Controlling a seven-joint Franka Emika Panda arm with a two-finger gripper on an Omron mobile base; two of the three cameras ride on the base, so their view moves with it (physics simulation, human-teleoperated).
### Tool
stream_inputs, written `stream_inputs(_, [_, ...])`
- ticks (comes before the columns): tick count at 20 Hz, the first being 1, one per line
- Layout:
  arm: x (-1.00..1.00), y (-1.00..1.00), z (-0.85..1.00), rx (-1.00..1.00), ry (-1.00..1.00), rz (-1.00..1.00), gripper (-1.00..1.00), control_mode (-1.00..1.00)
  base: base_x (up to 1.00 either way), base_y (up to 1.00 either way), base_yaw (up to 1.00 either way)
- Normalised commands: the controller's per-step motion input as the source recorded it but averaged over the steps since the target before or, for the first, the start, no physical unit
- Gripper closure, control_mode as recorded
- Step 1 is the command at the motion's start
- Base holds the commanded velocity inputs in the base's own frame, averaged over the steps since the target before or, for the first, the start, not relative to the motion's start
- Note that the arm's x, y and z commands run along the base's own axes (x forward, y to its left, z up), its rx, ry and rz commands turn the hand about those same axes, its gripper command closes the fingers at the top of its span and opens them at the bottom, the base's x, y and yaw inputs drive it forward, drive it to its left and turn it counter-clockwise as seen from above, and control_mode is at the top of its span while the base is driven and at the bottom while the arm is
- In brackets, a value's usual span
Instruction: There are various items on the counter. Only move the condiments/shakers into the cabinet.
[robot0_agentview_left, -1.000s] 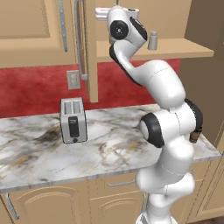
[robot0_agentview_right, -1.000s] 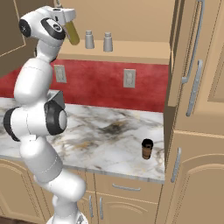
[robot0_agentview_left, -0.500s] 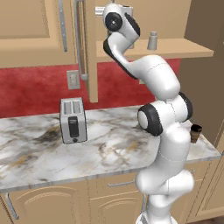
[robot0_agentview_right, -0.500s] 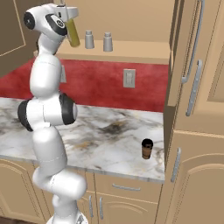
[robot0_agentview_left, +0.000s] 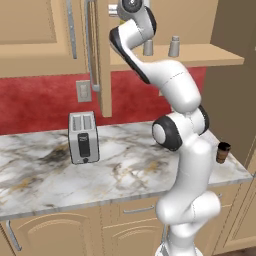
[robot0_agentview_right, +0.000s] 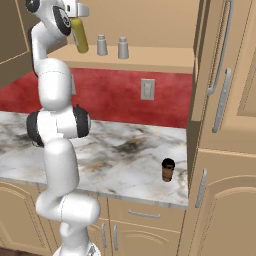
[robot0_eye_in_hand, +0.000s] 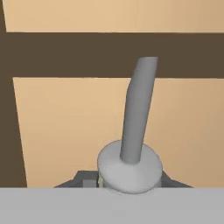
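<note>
— So, what do we have at the gripper (robot0_agentview_right: 78, 22)?

— We see it clamped on the bottle (robot0_agentview_right: 79, 36), high up at the left end of the cabinet (robot0_agentview_right: 150, 59) shelf. From the right base view the yellow-green body hangs below the hand, tilted a little. In the hand view the fingers (robot0_eye_in_hand: 89, 180) sit tight against the bottle's white cap (robot0_eye_in_hand: 129, 166), with the bent nozzle (robot0_eye_in_hand: 138, 109) pointing up in the picture and toward us.

— Is the bottle touching the shelf?

— We cannot tell; its lower end is close to the board's edge.

— And the other things?

— We count two shakers (robot0_agentview_right: 102, 45) upright on the shelf, side by side, just right of the bottle (grey, with narrower tops). The toaster (robot0_agentview_left: 83, 137) stands on the counter (robot0_agentview_left: 125, 165) near the wall, and a small dark cup (robot0_agentview_right: 168, 170) sits near the counter's right end.

— What differs from a second ago?

— We note the grip has not changed. The arm has straightened and swung: its elbow now stacks above the base, and the hand has risen and moved slightly in toward the shelf with the bottle. The shakers, toaster and cup lie where they were.
</note>
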Motion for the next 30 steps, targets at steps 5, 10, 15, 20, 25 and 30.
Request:
stream_inputs(5, [0.15, 0.00, -0.10, 0.03, 0.19, 0.00, 1.00, -1.00, 0.00, 0.00, 0.00])
stream_inputs(10, [0.46, 0.00, -0.65, -0.03, 0.00, 0.00, 1.00, -1.00, 0.00, 0.00, 0.00])
stream_inputs(15, [0.38, 0.00, -0.46, -0.09, 0.00, 0.00, -1.00, -1.00, 0.00, 0.00, 0.00])
stream_inputs(20, [-0.04, 0.00, 0.00, 0.00, 0.00, 0.00, -1.00, -1.00, 0.00, 0.00, 0.00])
stream_inputs(25, [-0.47, 0.00, -0.07, 0.00, 0.00, 0.00, -1.00, -1.00, 0.00, 0.00, 0.00])
stream_inputs(30, [-0.80, 0.00, -0.15, 0.00, 0.00, 0.00, -1.00, -1.00, 0.00, 0.00, 0.00])
